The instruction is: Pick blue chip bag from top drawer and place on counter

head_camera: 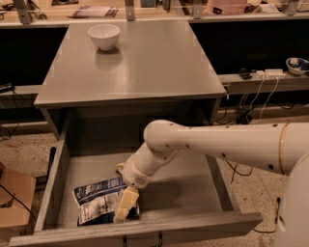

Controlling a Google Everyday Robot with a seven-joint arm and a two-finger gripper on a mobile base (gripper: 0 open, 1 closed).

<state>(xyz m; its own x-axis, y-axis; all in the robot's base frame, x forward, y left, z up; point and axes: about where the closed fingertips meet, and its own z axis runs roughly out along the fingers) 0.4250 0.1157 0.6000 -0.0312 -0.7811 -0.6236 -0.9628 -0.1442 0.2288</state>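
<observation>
The blue chip bag (96, 198) lies flat on the bottom of the open top drawer (222, 181), near its front left corner, label side up. My gripper (124, 207) reaches down from the white arm into the drawer and sits on the bag's right edge; one cream finger (126, 203) shows on top of the bag, the other's tip shows just beyond the bag's top edge. The grey counter (145, 62) lies above and behind the drawer.
A white bowl (104, 36) stands on the counter's far left. A cluttered shelf with metal posts (130, 9) runs behind it. A cardboard box (14, 198) sits on the floor at left. Cables and a power strip (268, 73) are at right.
</observation>
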